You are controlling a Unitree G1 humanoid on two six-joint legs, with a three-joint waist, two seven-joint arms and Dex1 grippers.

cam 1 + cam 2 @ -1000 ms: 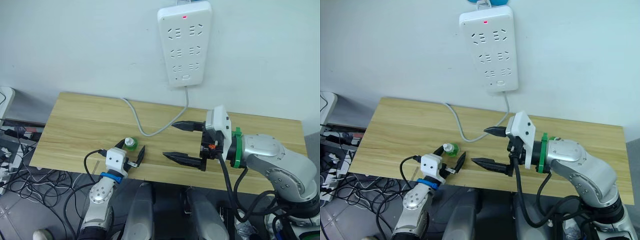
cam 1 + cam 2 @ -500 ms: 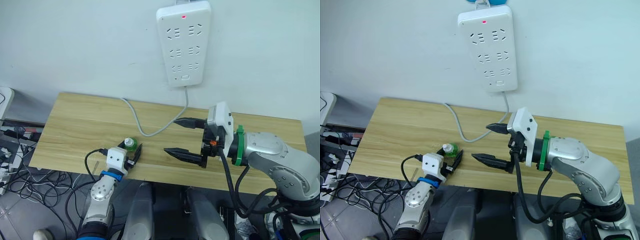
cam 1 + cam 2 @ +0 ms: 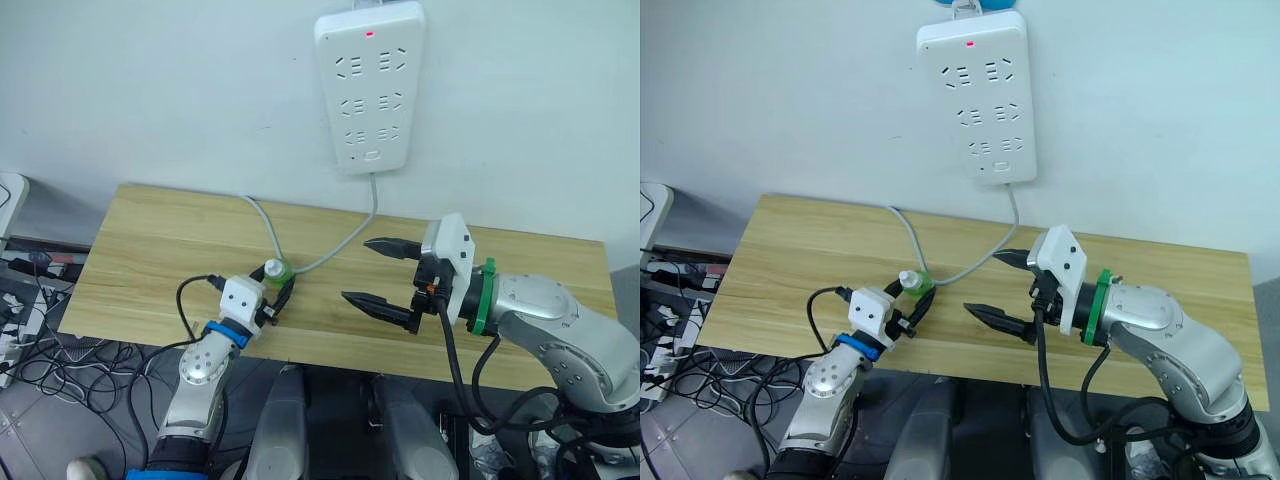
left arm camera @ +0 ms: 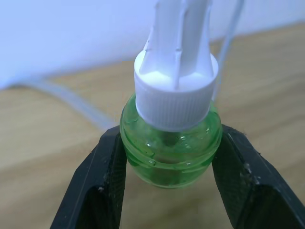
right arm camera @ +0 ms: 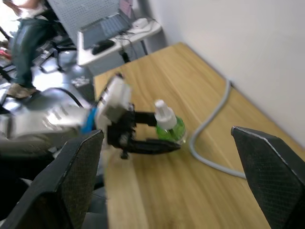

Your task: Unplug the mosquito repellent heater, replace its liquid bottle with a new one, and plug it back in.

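The left gripper (image 4: 167,191), open around it 1 second ago, now clamps the small translucent green white-capped new one (image 4: 170,143) and carries it toward the right gripper (image 3: 378,272), whose fingers stand apart, ready for fitting.

Bare wooden tabletop (image 3: 150,240) is lying open across the frame's left and far right. A grey cable (image 3: 300,262) is crossing the centre, running beside the capped green bottle (image 3: 274,272).

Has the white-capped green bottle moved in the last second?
Yes. The left hand, shut on the new bottle, has carried it toward the grey power cord.
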